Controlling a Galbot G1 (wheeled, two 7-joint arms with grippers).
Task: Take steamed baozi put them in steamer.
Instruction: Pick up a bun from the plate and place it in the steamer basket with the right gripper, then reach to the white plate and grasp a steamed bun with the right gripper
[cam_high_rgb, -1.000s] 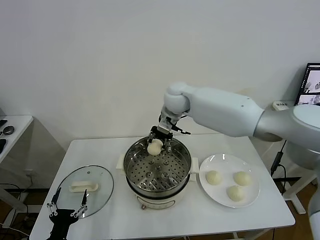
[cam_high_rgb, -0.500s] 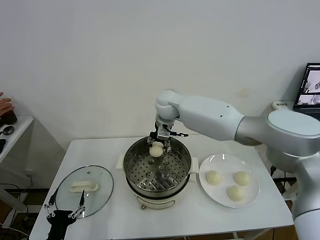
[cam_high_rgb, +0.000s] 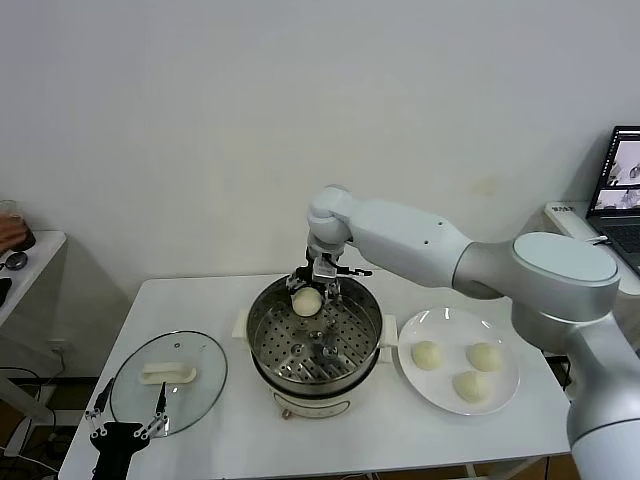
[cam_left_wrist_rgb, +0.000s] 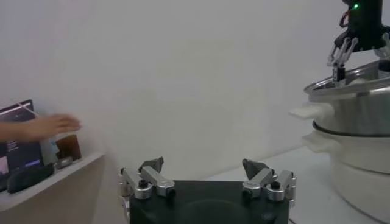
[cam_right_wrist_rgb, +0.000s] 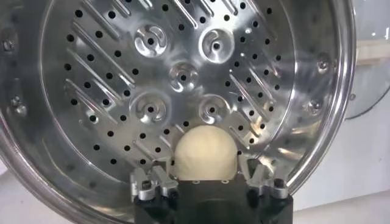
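Note:
My right gripper is open around a cream-white baozi that rests inside the far side of the steamer, on the perforated tray. In the right wrist view the baozi sits between my fingers on the holed steel floor. Three more baozi lie on a white plate right of the steamer. My left gripper is open and empty, parked low at the table's front left; it also shows in the left wrist view.
A round glass lid with an oblong white handle lies flat on the white table, left of the steamer. A laptop stands far right. A side shelf is at far left, with a person's hand over it.
My right gripper has carried the baozi slightly left and lower into the steamer's far side, and the arm has swung further across. The left arm has stayed put.

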